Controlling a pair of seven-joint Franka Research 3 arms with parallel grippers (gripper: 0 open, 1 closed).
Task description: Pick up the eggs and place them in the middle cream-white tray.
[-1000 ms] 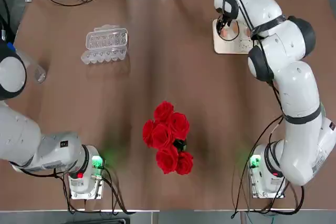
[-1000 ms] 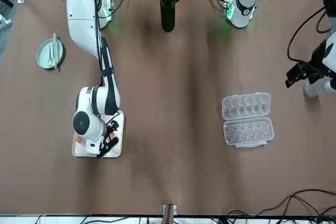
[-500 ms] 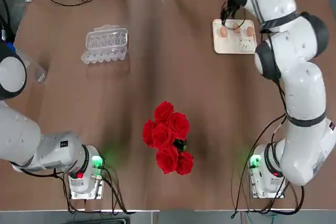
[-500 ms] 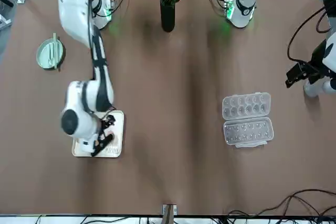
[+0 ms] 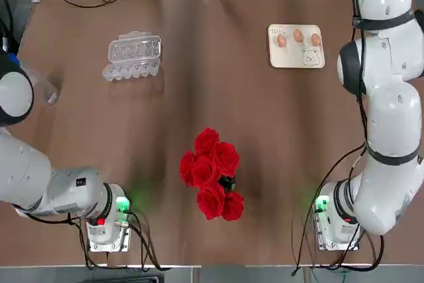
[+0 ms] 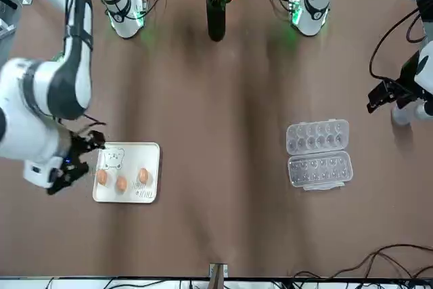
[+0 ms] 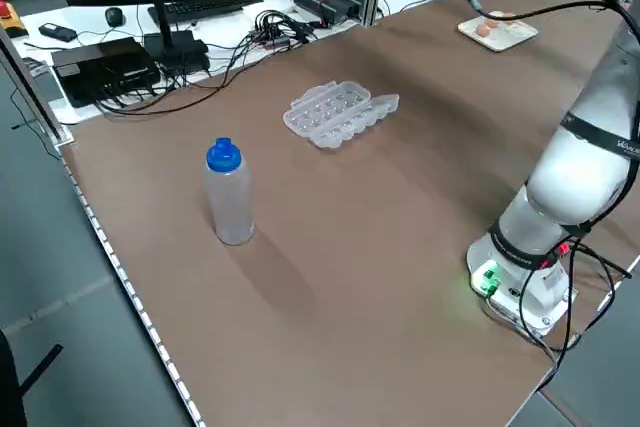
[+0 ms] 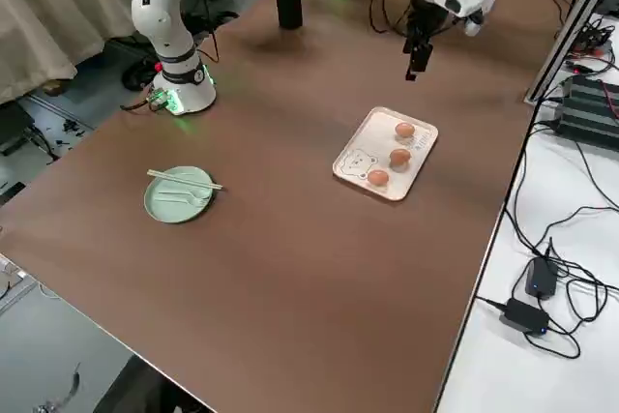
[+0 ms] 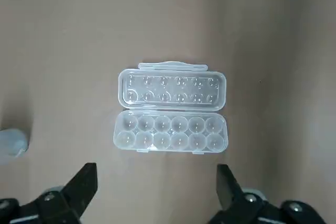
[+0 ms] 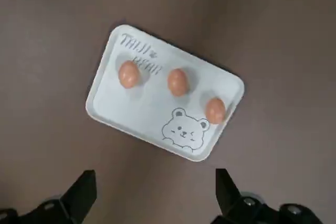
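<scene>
Right gripper [image 8: 417, 55] has lifted off the cream-white tray [image 5: 296, 59] since a second ago and now hangs high above the bench, off the tray toward the right-hand edge, fingers spread wide, nothing between them. Tray no longer covered by the arm, so all three eggs show on it: first egg [image 5: 281, 41], second egg [image 5: 298, 35], third egg [image 5: 315, 40], in a loose row across the tray's far half, apart from each other, not touching. Bear drawing [image 5: 309, 56] sits in the tray's near right corner in the top view. Tray lies flat on the bench [image 5: 218, 97] near its far right corner, close to the far edge. Right wrist view looks straight down on it, tray [image 10: 164, 92] tilted in frame, eggs well clear of the fingers [image 10: 79, 195]. Left gripper [image 9: 157, 192] unchanged, parked high over the bench's left side, fingers wide apart and empty, clear egg carton [image 5: 132, 56] lying open below it on the far left part of the bench. Clear bottle with blue cap [image 7: 229, 193] stands upright near the left edge. Red roses in a dark vase [image 5: 213, 175] stand mid-bench toward the near edge. Pale green plate [image 8: 180, 193] with utensils on it lies near the right edge, well apart from the tray.
</scene>
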